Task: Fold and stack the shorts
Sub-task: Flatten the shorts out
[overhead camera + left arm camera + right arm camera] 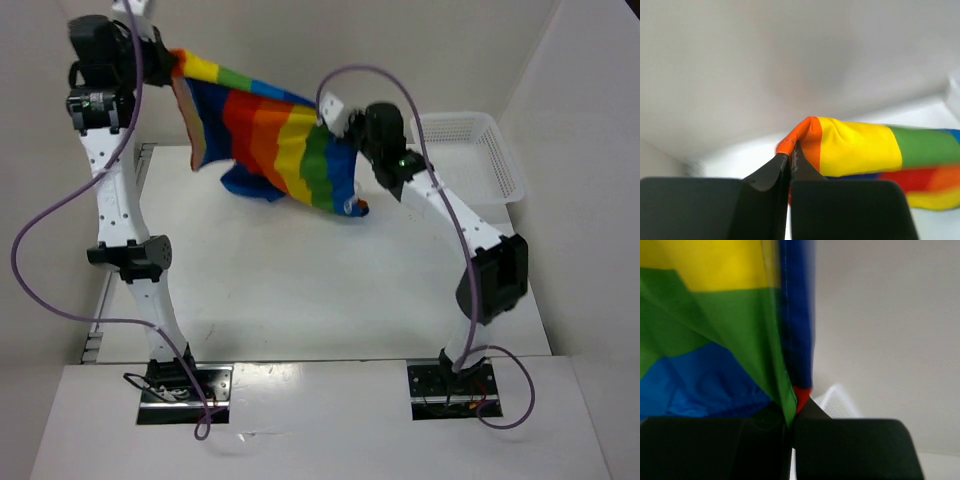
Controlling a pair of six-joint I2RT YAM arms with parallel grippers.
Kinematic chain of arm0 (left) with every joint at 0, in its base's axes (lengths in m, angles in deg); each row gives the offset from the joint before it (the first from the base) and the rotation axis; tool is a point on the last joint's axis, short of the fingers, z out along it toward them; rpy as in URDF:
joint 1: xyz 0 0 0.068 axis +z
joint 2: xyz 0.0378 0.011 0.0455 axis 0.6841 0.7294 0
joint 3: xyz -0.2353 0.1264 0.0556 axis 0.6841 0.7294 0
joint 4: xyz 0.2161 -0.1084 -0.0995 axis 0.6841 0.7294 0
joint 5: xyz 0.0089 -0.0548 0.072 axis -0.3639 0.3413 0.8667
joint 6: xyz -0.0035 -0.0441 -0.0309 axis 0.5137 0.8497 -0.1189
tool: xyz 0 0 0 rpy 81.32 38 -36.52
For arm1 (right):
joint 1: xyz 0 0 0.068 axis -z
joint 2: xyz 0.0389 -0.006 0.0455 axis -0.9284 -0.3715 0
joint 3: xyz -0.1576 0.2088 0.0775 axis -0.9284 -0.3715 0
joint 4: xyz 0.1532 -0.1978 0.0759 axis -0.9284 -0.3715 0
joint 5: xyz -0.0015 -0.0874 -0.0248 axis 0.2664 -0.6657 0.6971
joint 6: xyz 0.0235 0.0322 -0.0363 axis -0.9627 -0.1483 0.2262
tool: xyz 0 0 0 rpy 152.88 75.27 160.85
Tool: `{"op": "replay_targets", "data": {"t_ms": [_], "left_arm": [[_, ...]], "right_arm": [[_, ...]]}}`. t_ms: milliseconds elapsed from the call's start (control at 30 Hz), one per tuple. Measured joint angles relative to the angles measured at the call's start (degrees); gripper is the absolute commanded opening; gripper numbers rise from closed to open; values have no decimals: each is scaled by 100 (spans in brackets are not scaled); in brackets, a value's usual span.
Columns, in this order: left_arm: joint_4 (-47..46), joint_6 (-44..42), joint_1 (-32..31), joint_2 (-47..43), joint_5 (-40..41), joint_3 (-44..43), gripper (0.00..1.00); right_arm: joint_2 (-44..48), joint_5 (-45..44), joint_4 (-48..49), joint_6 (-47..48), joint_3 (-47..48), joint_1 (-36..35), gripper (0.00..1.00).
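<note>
Over on the left, our left tool (pixel 790 159) was clenched on an orange-red corner of the shorts (pixel 275 140), raised high near the back wall. From there the garment hung in the air between our two arms, sagging over the far part of the worktop (pixel 300 280). We could not tell whether its lowest blue folds touched the surface. By our reckoning the job was barely begun: no fold was made and nothing was stacked. Laying the cloth flat, folding it and placing it were all left to do. The fabric looked thin, soft and limp, draping in loose wrinkles, its broad stripes running red, orange, yellow, green and blue, with a neat stitched seam along the blue edge. Moving right, our right tool (pixel 792 412) was pinched shut on the opposite edge, where green, blue and a sliver of red met. At the far right sat the white mesh basket (pixel 505 165), rigid, rectangular plastic lattice, well apart from the cloth.
</note>
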Motion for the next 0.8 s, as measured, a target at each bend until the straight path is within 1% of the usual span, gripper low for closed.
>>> {"op": "replay_targets", "data": {"t_ms": [33,67,100,167,200,233,300,333,400,467,533,600,633,667,733,800], "left_arm": [[-131,2,72,81,170,-472,0],[-271,11,129,118,304,-933,0],[-466,7,144,11,428,-1211,0],[-723,4,131,-249,437,-1572,0],[-756,2,107,-337,365,-1801,0],[-791,0,83,-468,251,-1939,0],[-715,-7,61,-697,-22,-2114,0],[-640,-7,63,-756,-144,-2184,0],[-369,-11,70,-800,-426,-2201,0],[63,-13,74,-715,-699,-2201,0],[614,-15,72,-496,-970,-2188,0],[1187,-17,74,-236,-1239,-1810,0],[1366,-17,74,-201,-1346,-1403,0],[1530,-13,83,-208,-1425,-776,0],[1580,-11,66,-542,-1508,1121,0],[1692,2,9,-942,-1355,3062,0]], "right_arm": [[-308,-175,63,-55,649,35,0],[-704,-321,-70,-127,1576,79,0],[-1086,-461,-103,-238,2540,129,0],[-1440,-599,-258,-413,3823,188,0],[-1480,-638,-291,-498,4253,190,0],[-1412,-682,-310,-562,4450,192,0],[-1104,-776,-387,-638,4454,133,0],[-868,-813,-417,-634,4242,79,0],[-376,-850,-468,-549,3499,-74,0],[142,-863,-568,-393,2455,-256,0],[448,-841,-619,-275,1480,-415,0],[664,-789,-761,-190,435,-498,0],[756,-723,-870,-170,-120,-529,0],[822,-667,-999,-153,-601,-535,0],[940,-540,-1353,-94,-1515,-535,0],[1137,-393,-1744,-9,-2277,-535,0]]}}
